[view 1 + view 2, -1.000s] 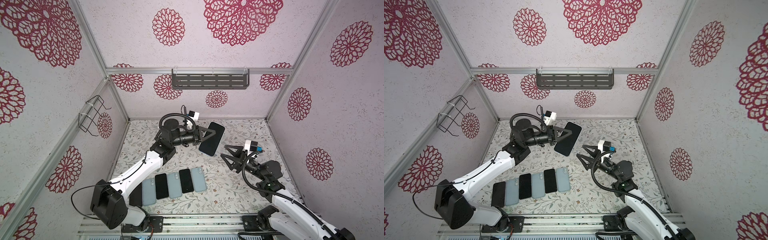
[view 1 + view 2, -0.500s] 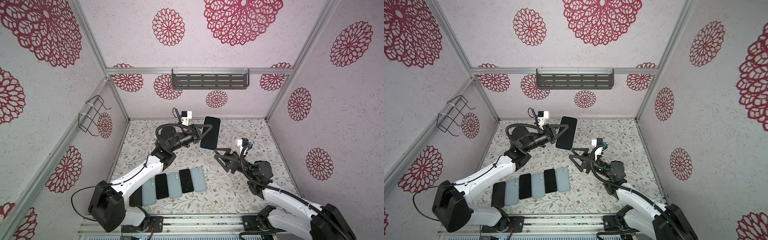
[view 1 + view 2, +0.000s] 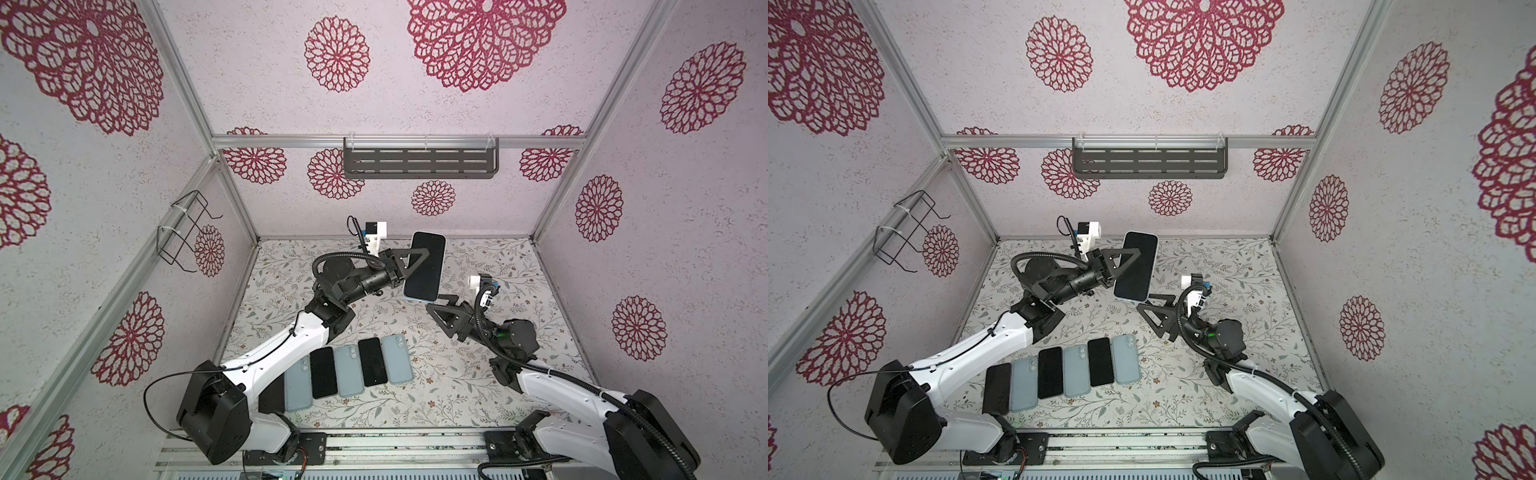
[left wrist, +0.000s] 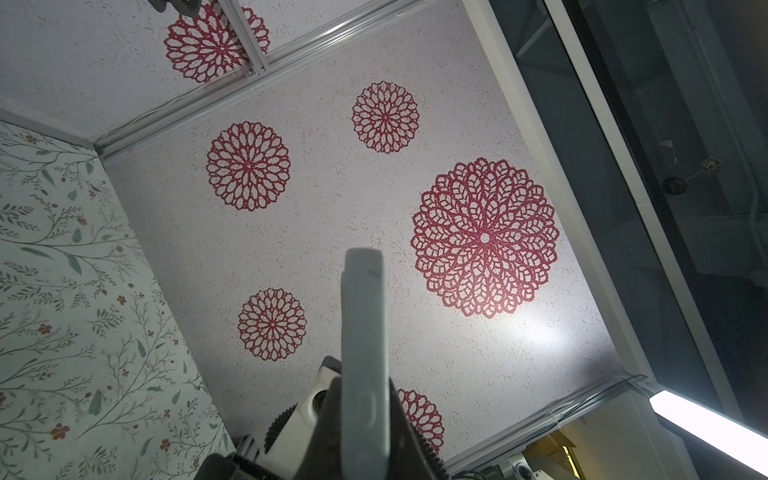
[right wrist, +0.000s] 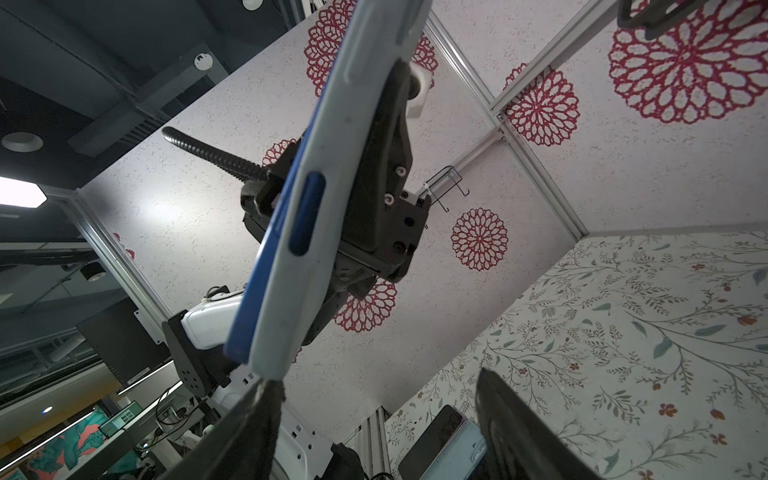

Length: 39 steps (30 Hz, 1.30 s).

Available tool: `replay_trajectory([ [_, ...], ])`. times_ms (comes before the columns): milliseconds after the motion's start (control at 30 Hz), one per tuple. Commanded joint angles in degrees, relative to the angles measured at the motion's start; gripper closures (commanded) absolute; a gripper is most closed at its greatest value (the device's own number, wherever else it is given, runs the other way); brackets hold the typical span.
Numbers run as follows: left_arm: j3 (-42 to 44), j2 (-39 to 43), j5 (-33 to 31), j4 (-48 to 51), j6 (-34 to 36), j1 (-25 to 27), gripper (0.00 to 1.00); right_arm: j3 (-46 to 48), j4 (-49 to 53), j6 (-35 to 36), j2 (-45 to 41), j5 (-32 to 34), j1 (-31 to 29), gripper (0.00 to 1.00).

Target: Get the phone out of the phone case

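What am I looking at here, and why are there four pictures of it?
Two robot arms work over a table. Each ends in a gripper, a two-fingered clamp. Both top views come from two cameras side by side high up, looking down, so they are nearly the same. The other two come from small cameras on the arms' wrists.

The left gripper is shut on a phone in a pale case, held in the air with its screen up. The left wrist view looks along its edge. The right gripper is open by the phone's near end, and its wrist view looks up at the phone from underneath.

On the table lies a row of six: three black, three pale blue with camera lenses showing. I cannot tell whether those are cases or phones.
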<state>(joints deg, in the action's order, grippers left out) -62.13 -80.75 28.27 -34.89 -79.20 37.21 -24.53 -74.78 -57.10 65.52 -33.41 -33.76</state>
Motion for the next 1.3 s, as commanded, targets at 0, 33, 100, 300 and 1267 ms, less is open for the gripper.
replay_trajectory([
  [0,-0.5,0.0,-0.2,-4.6,-0.3,0.5,1.00,-2.5,-7.4,-2.7,0.5,0.0,0.6,0.25],
  [33,-0.3,0.0,-0.3,-4.6,-0.4,0.5,1.00,-2.5,-7.8,-2.9,0.7,0.0,0.6,0.26],
  [100,-0.3,0.0,-0.4,-4.4,-0.2,0.5,1.00,-2.7,-8.1,-3.1,0.6,-0.3,0.6,0.25],
  [300,-0.2,-0.2,-1.0,-4.1,-0.1,0.4,1.00,-2.4,-8.4,-3.6,0.1,-0.9,0.5,0.25],
  [1267,0.0,-0.4,0.2,-4.5,0.7,2.7,1.00,-3.7,-10.0,-7.1,3.5,0.3,3.5,0.34],
])
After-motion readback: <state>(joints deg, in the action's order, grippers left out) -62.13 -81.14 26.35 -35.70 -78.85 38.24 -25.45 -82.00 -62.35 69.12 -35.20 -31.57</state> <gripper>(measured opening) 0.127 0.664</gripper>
